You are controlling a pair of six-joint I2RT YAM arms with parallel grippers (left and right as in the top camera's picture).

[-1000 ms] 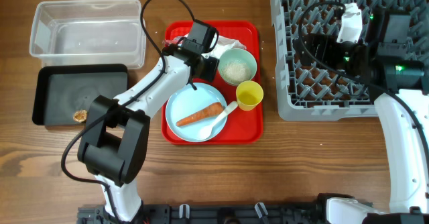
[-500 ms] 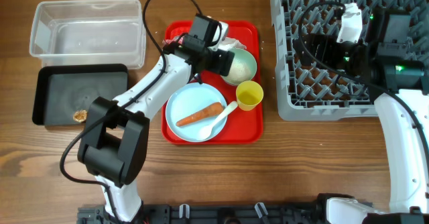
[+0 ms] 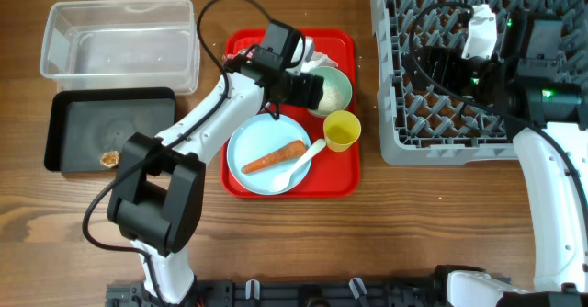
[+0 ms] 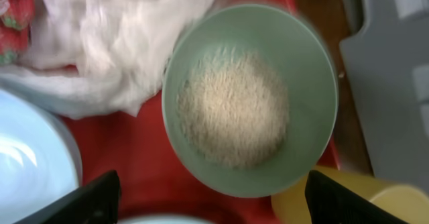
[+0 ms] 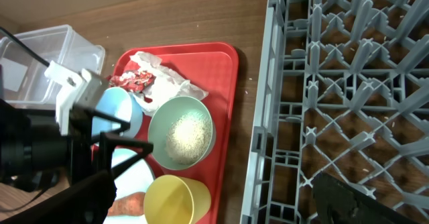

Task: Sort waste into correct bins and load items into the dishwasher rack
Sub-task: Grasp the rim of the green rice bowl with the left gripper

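Rice grains (image 3: 331,94) fill the mint green bowl (image 3: 347,79), which stands at the back right of the red tray (image 3: 241,45). From overhead, the left gripper (image 3: 310,88) hovers at the bowl's left rim. Just in front of the bowl is the yellow cup (image 3: 341,130). Beside that sits the pale blue plate (image 3: 250,142), carrying the carrot (image 3: 274,158) and the white spoon (image 3: 301,163). Crumpled napkins (image 3: 319,61) lie behind the bowl. Off to the left are the clear tub (image 3: 55,31) and the black tray (image 3: 110,114), which has a small brown lump (image 3: 109,158) at the middle of its near edge. The right gripper (image 3: 434,66) hangs over the grey dishwasher rack (image 3: 432,123).

The left wrist camera looks straight down into the bowl. That gripper's two fingertips show spread wide at the bottom corners, gripping nothing.

From the right wrist, rack pegs fill the right side. The tray lies beyond the rack's edge, where a small pale blue bowl (image 5: 117,110) sits beside a red wrapper (image 5: 136,81). The right gripper's fingers sit far apart at the lower corners, with nothing between them.
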